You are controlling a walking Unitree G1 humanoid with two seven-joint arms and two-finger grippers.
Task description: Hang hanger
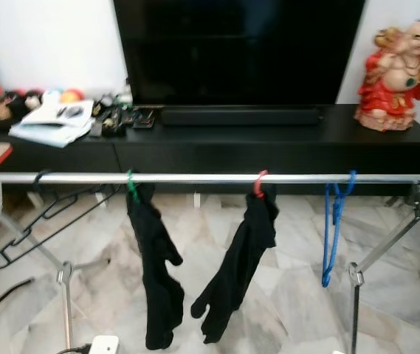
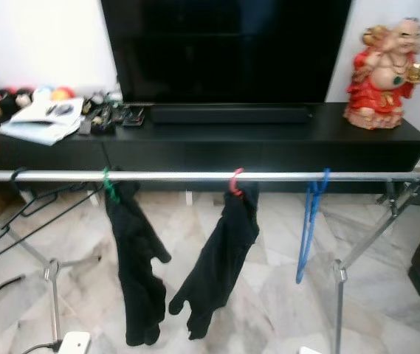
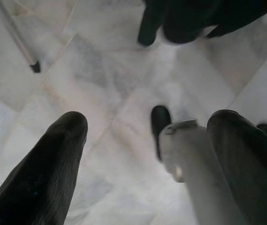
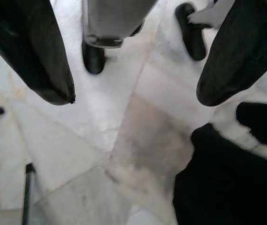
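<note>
From the head we see the rail [image 1: 210, 178] carrying a black hanger [image 1: 43, 210] at its left end, two black garments and a blue hanger [image 1: 333, 228]. That black hanger looks light, stiff and slippery; we'd grip its hook. Wrist views: left gripper [image 3: 147, 154] and right gripper [image 4: 133, 70] hang wide open, empty, over floor.

Head stereo pair faces forward-down at the horizontal silver drying-rack rail [image 1: 210, 178], black TV console [image 2: 269, 144] behind; both eyes share this scene. Wrist cams point down at a tilt, close over the grey-veined marble floor [image 3: 100, 75].
</note>
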